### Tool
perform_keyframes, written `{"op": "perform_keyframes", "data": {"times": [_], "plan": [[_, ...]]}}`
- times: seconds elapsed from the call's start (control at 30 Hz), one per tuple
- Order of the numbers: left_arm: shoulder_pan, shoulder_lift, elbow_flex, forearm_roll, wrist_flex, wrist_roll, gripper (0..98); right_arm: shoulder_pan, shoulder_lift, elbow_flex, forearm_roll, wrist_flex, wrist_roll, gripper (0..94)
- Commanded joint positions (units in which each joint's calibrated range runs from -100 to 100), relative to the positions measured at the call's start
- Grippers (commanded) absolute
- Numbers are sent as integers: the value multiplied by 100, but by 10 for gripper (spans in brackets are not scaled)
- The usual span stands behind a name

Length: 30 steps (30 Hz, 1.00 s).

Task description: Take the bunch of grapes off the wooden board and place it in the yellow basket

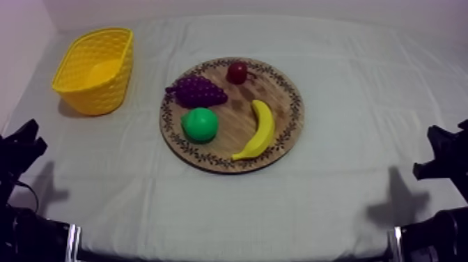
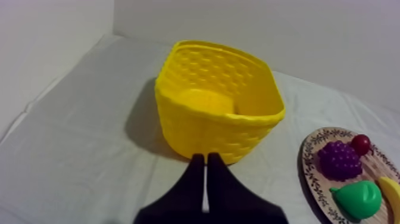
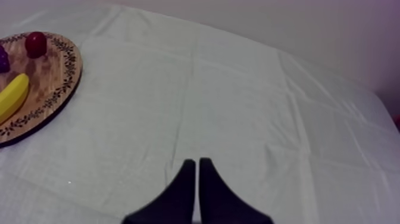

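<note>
We are holding left pincer [image 2: 206,158] clenched, empty, facing yellow latticed plastic basket [image 2: 217,128]; purple toy bunch of grapes [image 2: 339,159] lying ahead-right of it on round patterned-rim wooden board [image 2: 307,170], suiting left arm; right pincer [image 3: 197,162] likewise clenched.

Left gripper [image 2: 206,159] has its fingers pressed together in a narrow wedge, holding nothing, just in front of the yellow basket [image 2: 196,128]. The basket stands upright on the grey-white cloth [image 2: 77,149]. Right of the basket is the wooden board [image 2: 309,173], carrying the bunch of grapes [image 2: 339,159], a small red fruit [image 2: 361,144] just beyond the grapes, a green pear [image 2: 359,198] nearer, and a banana [image 2: 391,192] furthest right.
</note>
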Motion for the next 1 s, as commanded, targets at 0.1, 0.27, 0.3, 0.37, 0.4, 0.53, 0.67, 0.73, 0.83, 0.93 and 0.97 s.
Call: {"op": "perform_keyframes", "data": {"times": [0.1,0.27,0.3,0.37,0.4,0.53,0.67,0.73,0.83,0.93,0.97], "plan": [[-54,-3,-19,6,186,-401,0,0,-2,-1,0,2,1,5],[-54,-3,-19,6,186,-397,0,0,-2,-1,0,2,1,5],[-54,-3,-19,6,186,-393,0,0,-2,-1,0,2,1,5],[-54,-3,-19,6,186,-388,0,0,-2,-1,0,2,1,5],[-54,-3,-19,6,186,-392,0,0,-2,-1,0,2,1,5],[-54,-3,-19,7,190,-430,0,0,-2,-1,0,2,1,5],[-15,146,-62,14,187,-442,0,0,-2,-1,0,2,1,5],[25,356,-185,10,177,-445,0,0,-2,-1,0,2,1,5],[83,729,-521,4,130,-464,0,0,-2,-1,0,2,1,5],[175,1165,-1030,-1,98,-489,0,0,-2,-1,0,2,1,5],[206,1316,-1219,-2,93,-495,0,0,-2,-1,0,2,1,5]]}}
